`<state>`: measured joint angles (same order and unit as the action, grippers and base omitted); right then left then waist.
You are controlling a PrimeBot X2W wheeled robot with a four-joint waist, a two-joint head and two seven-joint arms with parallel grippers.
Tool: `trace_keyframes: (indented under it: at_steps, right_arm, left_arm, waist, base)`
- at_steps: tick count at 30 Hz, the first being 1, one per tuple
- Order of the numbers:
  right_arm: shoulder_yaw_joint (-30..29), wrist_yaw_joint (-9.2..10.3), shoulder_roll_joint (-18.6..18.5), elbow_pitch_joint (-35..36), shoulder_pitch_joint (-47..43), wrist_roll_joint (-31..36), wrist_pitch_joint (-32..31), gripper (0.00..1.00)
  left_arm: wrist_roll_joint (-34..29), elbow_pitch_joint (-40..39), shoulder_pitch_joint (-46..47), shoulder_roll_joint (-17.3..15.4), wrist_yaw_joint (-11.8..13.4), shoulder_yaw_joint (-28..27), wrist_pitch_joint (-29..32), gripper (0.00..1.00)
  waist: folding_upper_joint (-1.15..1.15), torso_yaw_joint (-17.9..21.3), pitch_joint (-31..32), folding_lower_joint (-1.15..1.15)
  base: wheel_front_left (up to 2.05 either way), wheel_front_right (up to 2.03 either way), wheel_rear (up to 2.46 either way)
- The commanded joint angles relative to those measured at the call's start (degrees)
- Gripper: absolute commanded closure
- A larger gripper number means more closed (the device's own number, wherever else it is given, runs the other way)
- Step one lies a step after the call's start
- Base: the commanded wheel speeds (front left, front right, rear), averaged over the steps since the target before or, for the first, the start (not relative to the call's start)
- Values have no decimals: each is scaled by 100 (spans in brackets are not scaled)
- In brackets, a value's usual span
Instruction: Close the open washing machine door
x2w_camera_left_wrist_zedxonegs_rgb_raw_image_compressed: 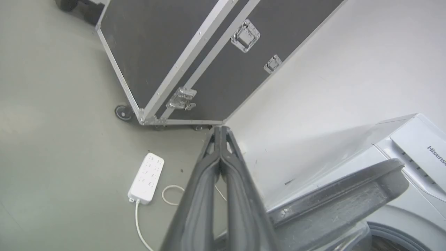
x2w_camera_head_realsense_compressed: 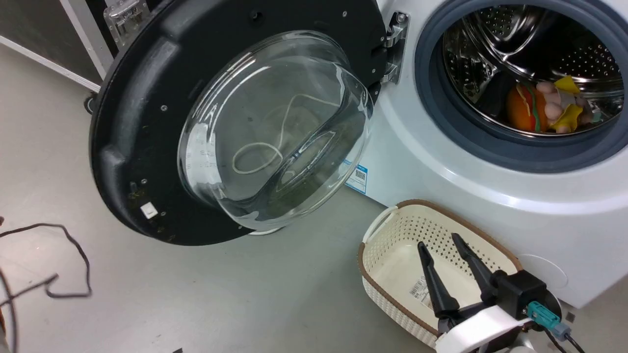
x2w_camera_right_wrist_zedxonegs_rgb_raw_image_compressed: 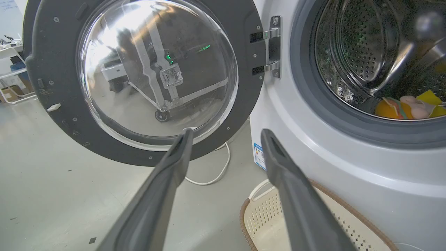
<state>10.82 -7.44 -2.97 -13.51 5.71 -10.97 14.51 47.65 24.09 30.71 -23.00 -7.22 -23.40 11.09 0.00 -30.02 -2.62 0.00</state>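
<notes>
The washing machine door (x2w_camera_head_realsense_compressed: 142, 122) stands swung wide open to the left of the white washing machine (x2w_camera_head_realsense_compressed: 441, 166), its glass bowl (x2w_camera_head_realsense_compressed: 274, 132) bulging toward me and its metal hinge (x2w_camera_head_realsense_compressed: 395, 46) at the port's left edge. My right gripper (x2w_camera_head_realsense_compressed: 438, 240) is open and empty, low over a basket in front of the machine; in the right wrist view its fingers (x2w_camera_right_wrist_zedxonegs_rgb_raw_image_compressed: 227, 134) point between the door (x2w_camera_right_wrist_zedxonegs_rgb_raw_image_compressed: 45, 52) and the machine (x2w_camera_right_wrist_zedxonegs_rgb_raw_image_compressed: 313, 167). My left gripper (x2w_camera_left_wrist_zedxonegs_rgb_raw_image_compressed: 221, 129) is shut on nothing, out of the head view.
A cream perforated basket (x2w_camera_head_realsense_compressed: 392, 230) sits on the floor against the machine's front. Soft toys (x2w_camera_head_realsense_compressed: 544, 108) lie in the steel drum. A black flight case (x2w_camera_left_wrist_zedxonegs_rgb_raw_image_compressed: 156, 52) on castors stands behind the door, with a white power strip (x2w_camera_left_wrist_zedxonegs_rgb_raw_image_compressed: 146, 177) near it. A black cable (x2w_camera_head_realsense_compressed: 73, 250) trails at left.
</notes>
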Motion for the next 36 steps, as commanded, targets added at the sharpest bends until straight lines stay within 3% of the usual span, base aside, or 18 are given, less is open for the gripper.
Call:
trace_keyframes:
  at_steps: [1, 2, 3, 7, 15, 21, 27, 31, 36]
  right_arm:
    - [-2, -5, 10, 3, -63, -3, 49, 0]
    - [6, -5, 10, 3, -56, 27, 49, 0]
    - [6, -5, 10, 3, -56, 27, 49, 0]
    - [27, -5, 10, -18, -22, 84, 49, 0]
    - [76, -5, 10, -63, 65, 123, 49, 0]
    - [60, -5, 10, -84, 2, 61, 49, 0]
    - [16, -5, 10, -90, -111, -33, 49, 0]
    - [-18, -5, 10, -78, -145, -49, 49, 0]
    - [-102, -5, 10, -77, -182, -3, 49, 0]
  left_arm:
    - [268, 210, 187, -27, -24, -40, 234, 100]
    - [688, 592, 413, -42, -24, -97, 685, 100]
    - [688, 592, 413, -42, -24, -97, 685, 100]
    - [1388, 1234, 788, -12, -9, -184, 1626, 100]
    - [1841, 1551, 910, -102, -22, -11, 2506, 100]
    - [2588, 898, 468, -96, -25, 56, 3414, 100]
    - [3576, 73, -389, 118, -25, -53, 4617, 100]
    - [3900, -527, -1009, 405, -25, -20, 5073, 100]
    - [4017, -1381, -1823, 1018, 101, 227, 5285, 100]
  waist:
    - [0, 80, -52, 0]
    - [0, 158, -90, 0]
    - [0, 158, -90, 0]
    - [0, 306, -154, 0]
    - [0, 568, -225, 0]
    - [0, 686, -89, 0]
    - [0, 780, 178, 0]
    - [0, 889, 299, 0]
    - [0, 1126, 408, 0]
  base:
    - [0, 0, 0]
    - [0, 0, 0]
    - [0, 0, 0]
    - [0, 0, 0]
    - [0, 0, 0]
    - [0, 0, 0]
    - [0, 0, 0]
    - [0, 0, 0]
    - [0, 0, 0]
